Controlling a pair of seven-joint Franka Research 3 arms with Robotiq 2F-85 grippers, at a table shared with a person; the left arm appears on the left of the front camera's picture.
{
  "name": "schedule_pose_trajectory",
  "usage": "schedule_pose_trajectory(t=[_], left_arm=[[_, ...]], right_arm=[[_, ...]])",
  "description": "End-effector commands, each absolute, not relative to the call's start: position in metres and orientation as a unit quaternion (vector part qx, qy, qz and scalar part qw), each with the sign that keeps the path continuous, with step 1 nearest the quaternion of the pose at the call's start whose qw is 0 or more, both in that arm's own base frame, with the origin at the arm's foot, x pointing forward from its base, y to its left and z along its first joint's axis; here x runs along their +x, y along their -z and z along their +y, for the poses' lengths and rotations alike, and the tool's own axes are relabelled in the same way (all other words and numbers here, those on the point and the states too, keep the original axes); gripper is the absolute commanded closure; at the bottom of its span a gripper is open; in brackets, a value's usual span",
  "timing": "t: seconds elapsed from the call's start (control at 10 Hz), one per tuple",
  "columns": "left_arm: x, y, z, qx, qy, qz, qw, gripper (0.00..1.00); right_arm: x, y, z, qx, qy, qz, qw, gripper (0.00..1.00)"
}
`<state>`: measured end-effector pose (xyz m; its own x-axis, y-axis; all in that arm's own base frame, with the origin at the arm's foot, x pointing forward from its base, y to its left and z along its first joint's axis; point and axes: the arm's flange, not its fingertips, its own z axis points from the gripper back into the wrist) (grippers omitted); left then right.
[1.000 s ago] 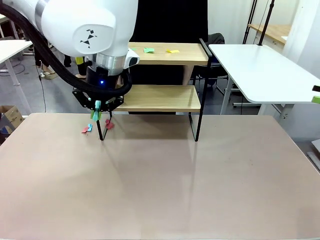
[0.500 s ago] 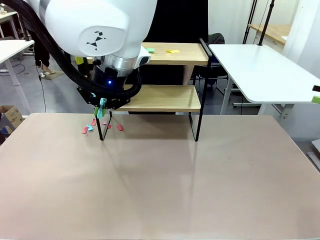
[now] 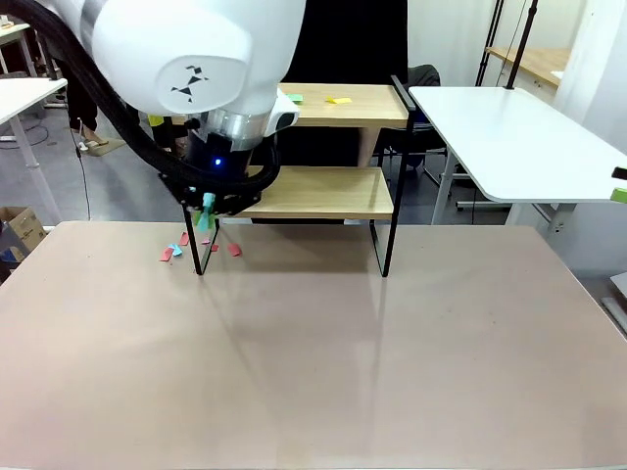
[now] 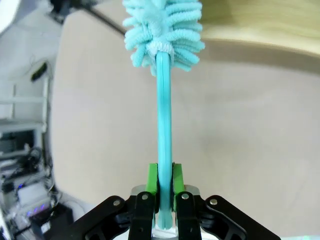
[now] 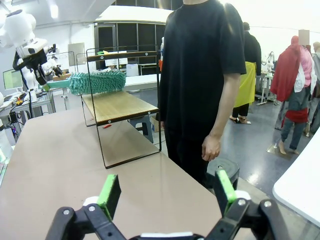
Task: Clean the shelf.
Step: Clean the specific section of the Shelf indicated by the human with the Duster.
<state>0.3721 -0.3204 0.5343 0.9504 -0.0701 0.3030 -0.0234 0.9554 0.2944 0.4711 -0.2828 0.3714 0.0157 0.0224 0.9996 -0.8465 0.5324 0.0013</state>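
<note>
The shelf (image 3: 323, 192) stands at the far side of the counter (image 3: 313, 372), a little left of the middle, its black legs on the counter top. In the right wrist view the shelf (image 5: 120, 106) is seen from its end, both boards level. On the top board lie a green scrap (image 3: 292, 99) and a yellow scrap (image 3: 339, 100), near each other and apart. The lower board looks bare in the part that shows.

At the shelf's left end, level with the lower board, hangs the left pincer (image 3: 206, 211), its white arm covering that corner of the rack. It is clamped on the flat teal handle of a duster (image 4: 164, 120), green pads pressed to either side of it. The fluffy teal head (image 4: 162, 30) points toward the edge of a wooden board. From the right wrist view the head (image 5: 97, 82) lies between the two boards, over the far end of the lower one; whether it touches the wood I cannot tell.

On the counter around the left front leg lie small red scraps (image 3: 233, 250) and a blue scrap (image 3: 174, 250).

The right pincer (image 5: 167, 192) is spread wide with nothing between its pads, well above the counter, well apart from the shelf. A person (image 5: 200, 65) in black stands beside the shelf, one hand (image 5: 212, 147) hanging loose.
</note>
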Motion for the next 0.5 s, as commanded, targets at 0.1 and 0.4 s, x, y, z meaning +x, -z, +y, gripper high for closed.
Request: schedule_pose_trajectory(t=[0.1, 0.4], left_arm=[[0.357, -0.542, -0.268, 0.029, 0.123, -0.172, 0.977, 0.86], [0.35, -0.542, -0.238, -0.061, 0.245, -0.143, 0.957, 0.86]], right_arm=[[0.471, -0.378, -0.279, 0.334, -0.347, -0.599, 0.64, 0.0], [0.471, -0.378, -0.279, 0.334, -0.347, -0.599, 0.64, 0.0]])
